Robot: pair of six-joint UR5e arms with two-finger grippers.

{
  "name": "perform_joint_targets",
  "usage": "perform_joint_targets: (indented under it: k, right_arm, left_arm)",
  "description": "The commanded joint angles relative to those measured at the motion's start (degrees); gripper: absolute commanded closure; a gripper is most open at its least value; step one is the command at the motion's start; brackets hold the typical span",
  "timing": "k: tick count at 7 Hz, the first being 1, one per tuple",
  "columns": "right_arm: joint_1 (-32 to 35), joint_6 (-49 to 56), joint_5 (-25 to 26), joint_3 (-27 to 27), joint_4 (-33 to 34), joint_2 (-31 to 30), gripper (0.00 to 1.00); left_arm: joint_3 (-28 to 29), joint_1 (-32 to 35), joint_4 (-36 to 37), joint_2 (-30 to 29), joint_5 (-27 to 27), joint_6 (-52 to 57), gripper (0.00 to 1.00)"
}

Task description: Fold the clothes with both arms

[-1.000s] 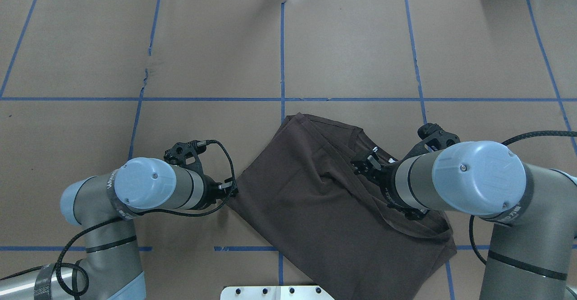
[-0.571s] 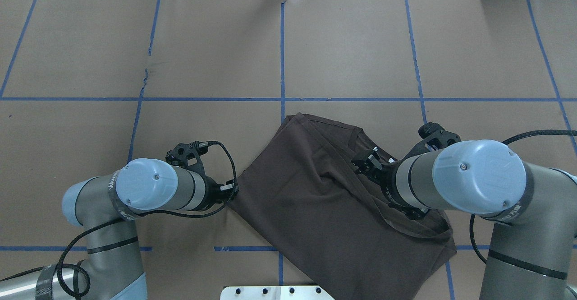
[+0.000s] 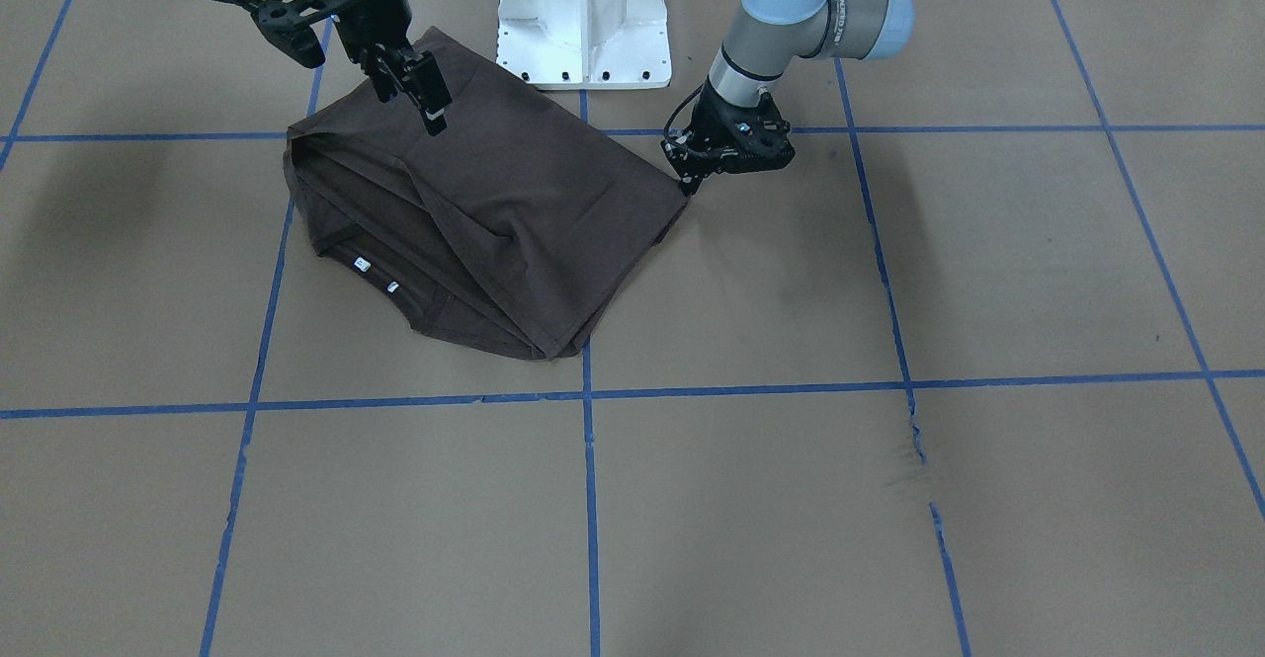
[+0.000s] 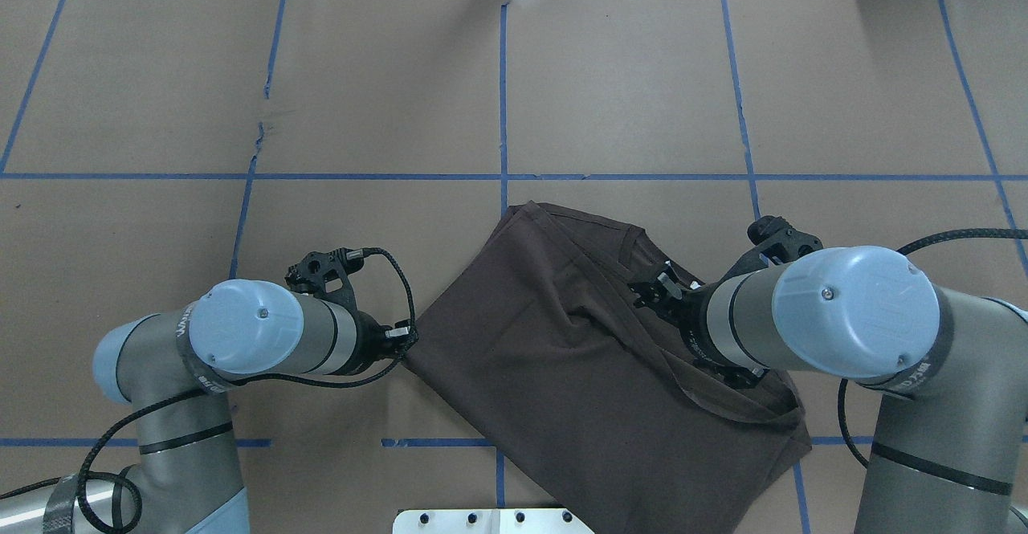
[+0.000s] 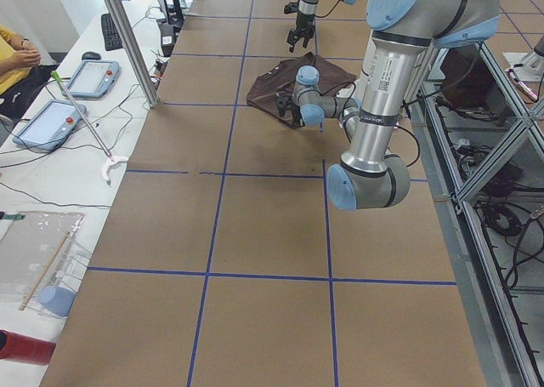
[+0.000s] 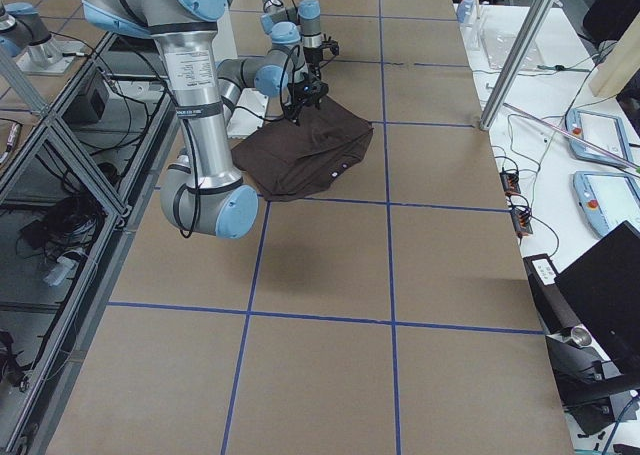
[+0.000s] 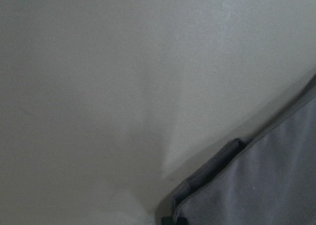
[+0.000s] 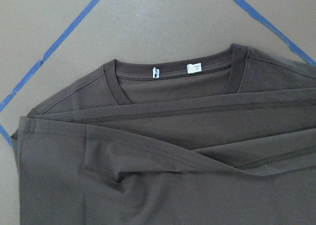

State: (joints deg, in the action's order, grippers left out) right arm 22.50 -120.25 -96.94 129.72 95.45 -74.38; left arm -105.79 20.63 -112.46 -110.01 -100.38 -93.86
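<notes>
The dark brown T-shirt [image 4: 562, 357] lies loosely folded on the paper-covered table, its collar and white neck tags [image 8: 195, 68] facing away from the robot. My left gripper [image 4: 408, 337] is low at the shirt's left corner [image 3: 686, 179]. It looks shut on that corner, which reaches the bottom of the left wrist view [image 7: 276, 185]. My right gripper [image 3: 415, 94] hovers above the shirt's right part [image 4: 652, 291]. It is open and holds nothing. The right wrist view looks down on the collar [image 8: 173, 71] and shows no fingers.
The white pedestal base [image 3: 583, 15] stands just behind the shirt. Blue tape lines grid the brown paper, which has a small tear [image 4: 259, 136] at the far left. In the exterior left view a side table holds tablets [image 5: 89, 76], with a person [image 5: 13, 59] beside it.
My left arm has drawn back a little to the left, its gripper staying at the shirt corner. The right gripper has stayed in place. The shirt has barely shifted.
</notes>
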Motion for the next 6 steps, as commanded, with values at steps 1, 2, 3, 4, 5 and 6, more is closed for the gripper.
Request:
perform_joint_targets:
  k: [1,2,3,4,5,6]
  right_arm:
    - [0.53,0.02,0.00,-0.17,0.09,-0.06,0.00]
    - [0.62,0.02,0.00,-0.17,0.00,0.03,0.00]
    - [0.70,0.02,0.09,-0.35,0.00,0.11,0.00]
    - [0.79,0.02,0.09,-0.35,0.00,0.11,0.00]
    - [0.97,0.02,0.17,-0.35,0.00,0.11,0.00]
    - [1.23,0.02,0.09,-0.09,-0.17,0.29,0.00]
  left_arm:
    - [1.19,4.21,0.75,-0.02,0.18,5.85,1.00]
    - [5.64,9.21,0.75,-4.03,0.01,9.71,1.00]
    - [13.08,12.13,-0.03,-9.72,0.09,13.23,1.00]
    - [19.86,16.85,-1.78,-15.70,0.09,13.96,1.00]
    - [28.10,20.64,-3.45,-22.20,0.09,19.71,1.00]
    - [37.58,22.16,-7.64,-27.48,0.09,22.12,1.00]
